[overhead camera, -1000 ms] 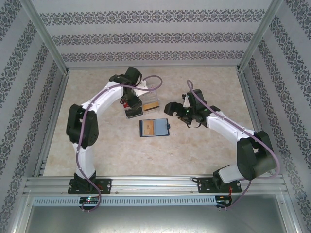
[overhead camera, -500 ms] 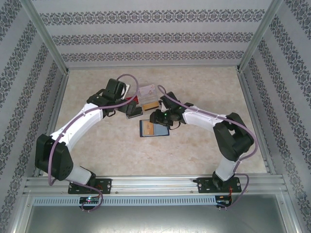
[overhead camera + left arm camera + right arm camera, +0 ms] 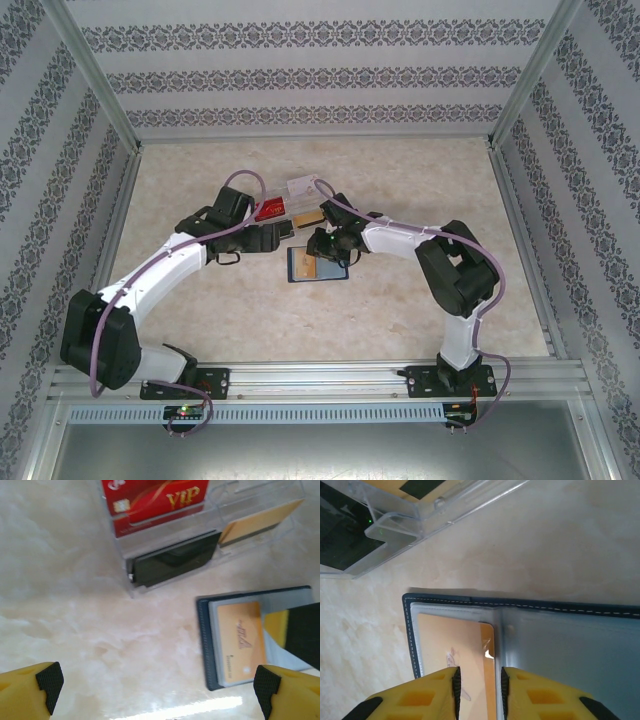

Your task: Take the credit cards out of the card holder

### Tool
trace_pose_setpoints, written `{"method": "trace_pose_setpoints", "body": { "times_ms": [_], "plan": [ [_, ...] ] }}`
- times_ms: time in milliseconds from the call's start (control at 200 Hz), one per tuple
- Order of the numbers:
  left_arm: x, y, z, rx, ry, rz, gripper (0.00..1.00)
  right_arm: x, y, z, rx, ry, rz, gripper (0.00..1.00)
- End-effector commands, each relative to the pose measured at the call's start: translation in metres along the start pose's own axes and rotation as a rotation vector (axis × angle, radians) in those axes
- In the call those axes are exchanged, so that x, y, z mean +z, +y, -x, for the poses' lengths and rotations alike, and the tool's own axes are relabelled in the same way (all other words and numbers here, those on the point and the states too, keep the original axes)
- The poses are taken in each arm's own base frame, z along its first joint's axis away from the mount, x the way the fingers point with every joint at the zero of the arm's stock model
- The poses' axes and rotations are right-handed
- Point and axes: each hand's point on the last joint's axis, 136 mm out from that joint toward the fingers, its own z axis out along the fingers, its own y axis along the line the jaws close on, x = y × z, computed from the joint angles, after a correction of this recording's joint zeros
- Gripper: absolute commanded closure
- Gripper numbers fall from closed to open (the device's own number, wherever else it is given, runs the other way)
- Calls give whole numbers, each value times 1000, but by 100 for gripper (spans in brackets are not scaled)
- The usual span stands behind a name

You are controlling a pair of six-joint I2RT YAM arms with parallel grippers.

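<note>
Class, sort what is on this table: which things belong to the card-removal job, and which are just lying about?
Job: card holder; orange card in its sleeve; red card; black card.
Also job: clear plastic rack holding the red and black ones. Lying about: nothing.

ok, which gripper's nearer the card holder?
Right. The right gripper sits over the card holder, directly above its orange card; the left gripper hangs open off its left side.

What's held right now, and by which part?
Left gripper: open, empty. Right gripper: narrow jaws straddle the orange-gold glossy card at its exposed edge, in the navy card holder; grip cannot be told.
</note>
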Motion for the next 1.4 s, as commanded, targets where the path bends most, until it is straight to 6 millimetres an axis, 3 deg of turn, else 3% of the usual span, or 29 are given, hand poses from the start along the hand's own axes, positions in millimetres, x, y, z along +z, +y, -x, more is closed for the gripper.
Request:
{"method": "trace_pose_setpoints", "body": {
  "times_ms": [0,190,430,580,714,844,974,1394],
  "plan": [
    [13,-20,-8,-52,61,-103,0,8,-8,-5,8,-2,-32,70],
    [26,-31,-16,-89,114,-163,0,19,-22,-26,-2,61,-57,70],
    [38,-52,-22,-148,176,-269,4,10,-20,-38,-22,60,-36,70],
    [49,-66,-25,-227,193,-334,15,-4,-4,-24,-44,10,10,70],
    [60,-74,-27,-237,206,-336,30,-12,-1,-16,-44,-30,44,72],
    [73,-79,-33,-266,224,-330,48,-12,-2,-13,-32,-18,102,76],
    [81,-75,-35,-288,238,-287,59,-5,0,-17,-28,32,153,81],
    [98,-66,-52,-271,293,-226,73,6,-5,-20,-6,59,165,82]
  ]
}}
